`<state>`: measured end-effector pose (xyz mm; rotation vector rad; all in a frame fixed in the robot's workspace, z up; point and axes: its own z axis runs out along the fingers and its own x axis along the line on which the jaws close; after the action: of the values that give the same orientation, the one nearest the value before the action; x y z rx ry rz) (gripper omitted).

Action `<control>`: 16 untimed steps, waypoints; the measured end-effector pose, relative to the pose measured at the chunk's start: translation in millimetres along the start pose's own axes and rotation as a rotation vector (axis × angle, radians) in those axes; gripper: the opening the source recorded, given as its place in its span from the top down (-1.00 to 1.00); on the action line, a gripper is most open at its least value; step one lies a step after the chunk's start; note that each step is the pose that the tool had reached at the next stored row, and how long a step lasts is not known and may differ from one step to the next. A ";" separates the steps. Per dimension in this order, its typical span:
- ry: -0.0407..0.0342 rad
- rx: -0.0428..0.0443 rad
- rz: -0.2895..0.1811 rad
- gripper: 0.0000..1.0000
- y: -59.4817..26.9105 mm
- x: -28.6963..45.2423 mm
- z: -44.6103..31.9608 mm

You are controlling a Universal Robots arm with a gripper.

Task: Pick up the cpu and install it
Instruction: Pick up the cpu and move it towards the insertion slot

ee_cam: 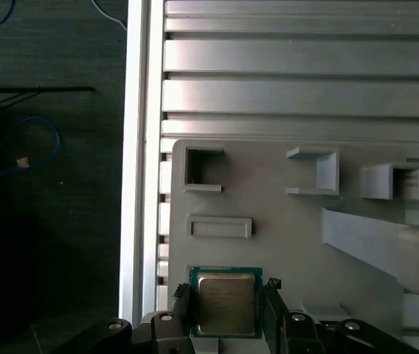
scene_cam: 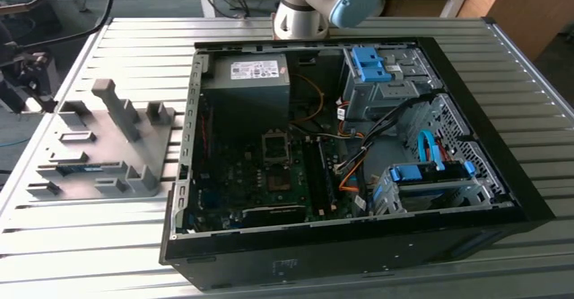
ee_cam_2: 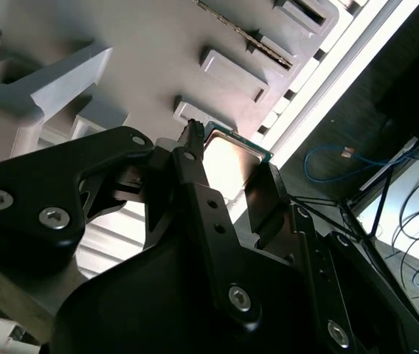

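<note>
The cpu (ee_cam: 226,302) is a small square chip with a dull metal top and a green rim, and it sits between my gripper's (ee_cam: 226,299) two black fingers, which press on its opposite edges. In the second wrist view the cpu (ee_cam_2: 228,158) hangs a little above the grey holder tray (ee_cam_2: 158,51), with my gripper (ee_cam_2: 230,158) shut on it. In the exterior view the arm's dark wrist end (scene_cam: 23,70) hovers over the table's edge at the exterior view's left, beside the tray (scene_cam: 107,151). The motherboard's square socket (scene_cam: 276,144) lies inside the open PC case (scene_cam: 359,245).
The tray carries upright grey posts (scene_cam: 115,107) and a thin memory stick (scene_cam: 76,170). The slatted metal table (scene_cam: 90,245) ends just beside the tray (ee_cam: 268,214), with dark floor and blue cable (ee_cam: 25,140) beyond. Inside the case are a grey power-supply box (scene_cam: 247,84), drive cages and wiring.
</note>
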<state>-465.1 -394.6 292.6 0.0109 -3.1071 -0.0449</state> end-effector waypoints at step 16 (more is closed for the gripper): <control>0.0000 0.0000 0.000 0.06 0.7 0.8 -25.4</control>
<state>-465.0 -394.6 318.0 0.0110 -3.1071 -0.0449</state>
